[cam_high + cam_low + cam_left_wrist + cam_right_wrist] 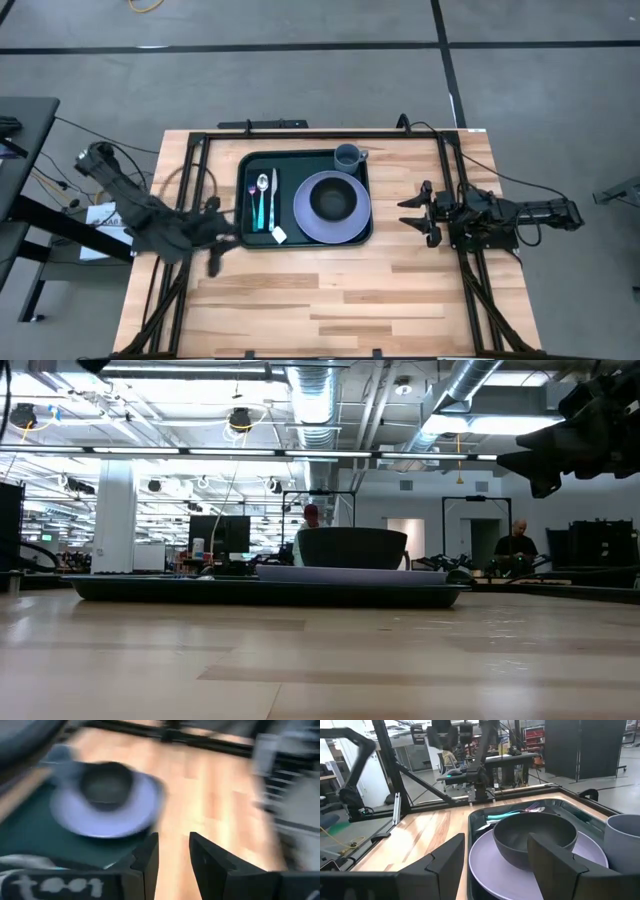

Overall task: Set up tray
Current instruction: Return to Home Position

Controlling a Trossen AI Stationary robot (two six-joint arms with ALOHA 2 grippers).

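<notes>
The dark green tray [290, 165] lies on the wooden table, toward its far side. On it a lilac plate [305, 218] carries a dark bowl [332, 200]. A grey-blue cup [347, 155] stands in the tray's far right corner. Cutlery with teal handles [265, 200] lies along its left side, with a small white packet [279, 235] at the near end. My left gripper [222, 240] hovers just left of the tray's near left corner, blurred, its fingers a little apart and empty [174, 855]. My right gripper [408, 214] waits open to the right of the tray [496, 855].
Black frame rails run along the table's left, right and far edges [300, 133]. Bare wood [330, 300] stretches from the tray to the near edge. In the low view the tray [260, 592] lies flat, with the bowl [350, 547] rising above it; people show far behind.
</notes>
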